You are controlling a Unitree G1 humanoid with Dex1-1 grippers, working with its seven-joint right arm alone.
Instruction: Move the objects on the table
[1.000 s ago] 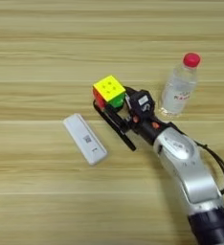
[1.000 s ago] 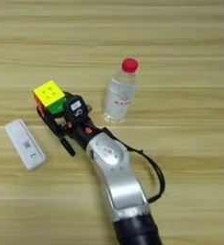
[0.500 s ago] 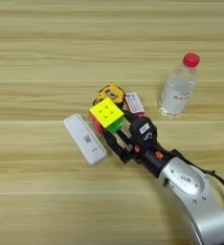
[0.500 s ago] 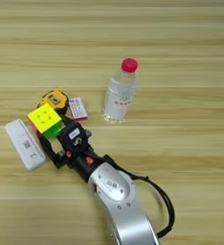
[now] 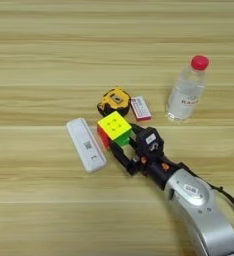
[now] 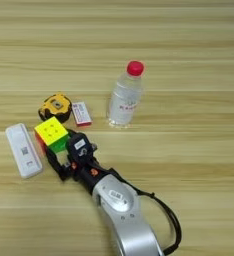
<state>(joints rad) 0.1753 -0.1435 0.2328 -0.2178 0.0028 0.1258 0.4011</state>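
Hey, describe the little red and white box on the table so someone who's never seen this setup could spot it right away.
Start at the clear bottle with the red cap, standing upright on the wooden table. Left of its base lies a cluster of small items; the small red-white box is the nearest of them, lying flat right beside the yellow-black tape measure. It is the only flat red rectangle with a white panel.

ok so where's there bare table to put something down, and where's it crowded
Bare: the far table beyond the tape measure, and the stretch right of the bottle. Crowded: white device, cube, small box and gripper bunch together.
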